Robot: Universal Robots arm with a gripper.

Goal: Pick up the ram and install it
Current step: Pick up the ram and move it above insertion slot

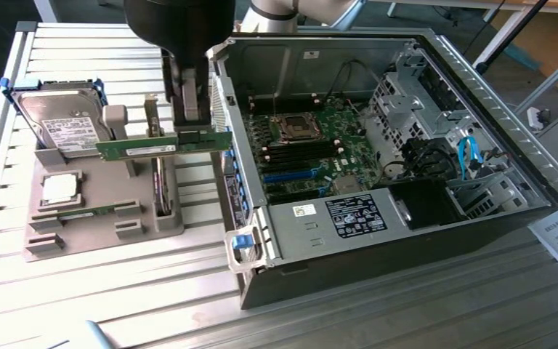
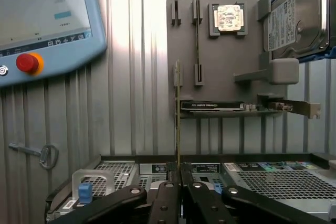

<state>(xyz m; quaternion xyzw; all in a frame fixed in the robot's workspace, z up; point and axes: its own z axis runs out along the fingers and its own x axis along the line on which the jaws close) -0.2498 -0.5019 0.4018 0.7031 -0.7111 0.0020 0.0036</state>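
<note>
My gripper is shut on the ram, a long green stick held level above the grey fixture tray, just outside the open computer case. Seen from the wrist, the ram is edge-on, a thin line rising from between my fingers. A second, similar stick lies in a slot of the tray. The motherboard with its dark memory slots lies inside the case, to the exterior view's right of the held ram.
The tray also holds a hard drive, a square silver processor chip and a wider expansion card. A teach pendant with a red button and a key lie on the slatted table.
</note>
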